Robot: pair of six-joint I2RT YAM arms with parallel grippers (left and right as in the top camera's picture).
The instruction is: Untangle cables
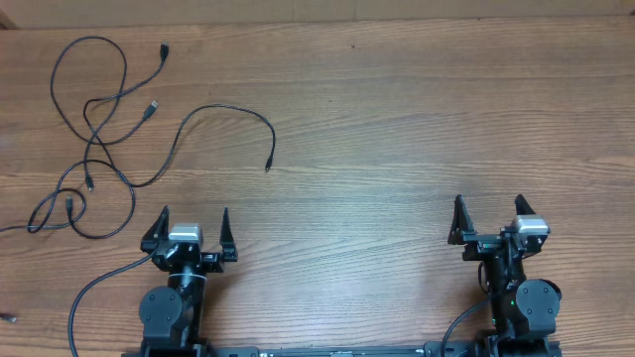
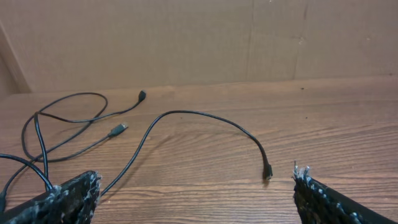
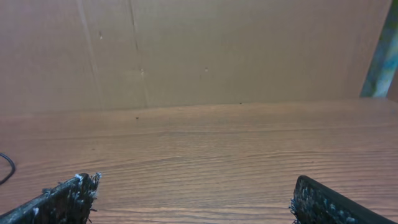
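Several thin black cables [image 1: 95, 139] lie tangled at the far left of the wooden table, crossing each other in loops. One cord arcs out to the right and ends in a small plug [image 1: 268, 162]. The left wrist view shows the same cables [image 2: 74, 127] and that plug [image 2: 267, 172]. My left gripper [image 1: 194, 220] is open and empty, just in front of the tangle. My right gripper [image 1: 488, 208] is open and empty at the right, far from the cables. The fingertips frame the cord and its plug in the left wrist view [image 2: 196, 193] and bare wood in the right wrist view [image 3: 193, 196].
A thicker black arm cable [image 1: 94, 288] curves at the bottom left beside the left arm base. A cardboard wall [image 2: 199, 37] stands behind the table's far edge. A small dark plug end [image 1: 8, 318] lies at the left edge.
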